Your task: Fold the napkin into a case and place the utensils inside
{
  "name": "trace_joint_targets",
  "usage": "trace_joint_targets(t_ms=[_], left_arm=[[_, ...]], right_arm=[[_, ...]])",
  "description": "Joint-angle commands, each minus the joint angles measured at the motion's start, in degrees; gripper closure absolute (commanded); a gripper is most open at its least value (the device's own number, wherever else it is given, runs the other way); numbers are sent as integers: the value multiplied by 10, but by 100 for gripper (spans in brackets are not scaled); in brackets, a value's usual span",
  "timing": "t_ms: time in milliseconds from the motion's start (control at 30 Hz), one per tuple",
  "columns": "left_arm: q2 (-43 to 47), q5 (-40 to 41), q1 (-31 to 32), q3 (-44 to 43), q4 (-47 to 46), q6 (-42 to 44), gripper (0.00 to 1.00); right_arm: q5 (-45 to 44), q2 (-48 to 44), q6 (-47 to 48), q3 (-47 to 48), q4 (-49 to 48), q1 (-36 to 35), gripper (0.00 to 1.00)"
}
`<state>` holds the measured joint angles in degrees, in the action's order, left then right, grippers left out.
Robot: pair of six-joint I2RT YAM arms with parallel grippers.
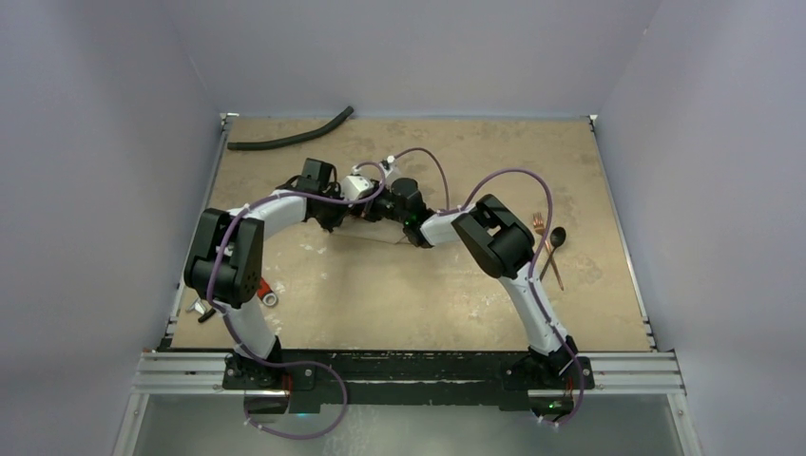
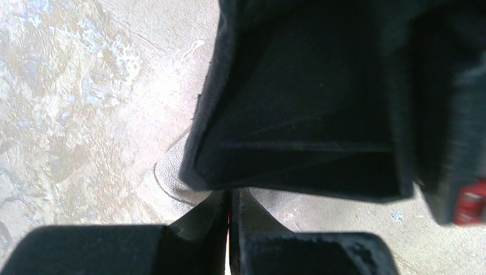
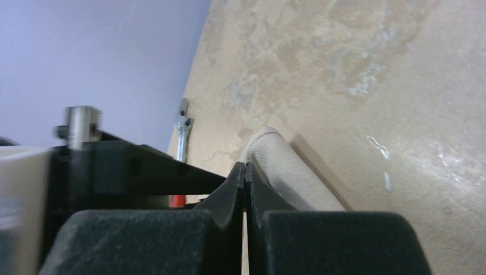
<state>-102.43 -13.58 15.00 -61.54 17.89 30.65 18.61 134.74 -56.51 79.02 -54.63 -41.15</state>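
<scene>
The beige napkin (image 1: 378, 232) lies mid-table, mostly hidden under both grippers. My left gripper (image 1: 333, 219) points down onto it. In the left wrist view its jaws (image 2: 230, 201) are shut, with cloth (image 2: 170, 175) bunched at the tips on both sides. My right gripper (image 1: 368, 211) reaches in from the right, right next to the left one. In the right wrist view its jaws (image 3: 245, 170) are shut at the end of a raised rounded fold of napkin (image 3: 285, 170). The copper fork (image 1: 543, 235) and the dark-bowled spoon (image 1: 556, 237) lie together at the right, clear of both grippers.
A long black curved hose (image 1: 290, 137) lies at the back left. Small metal parts and a red piece (image 1: 266, 293) sit by the left table edge. Grey walls enclose the table on three sides. The right gripper's black body (image 2: 321, 97) fills the upper left wrist view.
</scene>
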Motion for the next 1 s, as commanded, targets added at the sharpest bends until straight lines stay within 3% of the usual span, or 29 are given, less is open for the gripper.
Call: trace_joint_targets(t_ms=[0,167,267,367,500,733,833,967], left_arm=[[5,-21,-2,-8,30,-17,100],[33,-26,-8,-32,44,-37,97],[56,-29,-12,-52,62,-36,87],[89,-24,-23,-81,75,-30,55],[130,14,-43,-139,86,-36,21],[154,11,-49,-188,106,-20,10],[133,-83,-49,-172,226,138,8],[165,-129,-49,-63,225,290,6]], right_arm=[[-25,22,17,27,73,-8,100],[-32,51,23,26,88,-9,100],[-45,54,41,33,107,-9,100],[-60,51,67,32,119,-11,100],[-66,43,86,16,110,-13,100],[-6,34,103,2,112,-12,100],[26,33,104,-5,114,-12,100],[74,42,98,-3,122,-12,100]])
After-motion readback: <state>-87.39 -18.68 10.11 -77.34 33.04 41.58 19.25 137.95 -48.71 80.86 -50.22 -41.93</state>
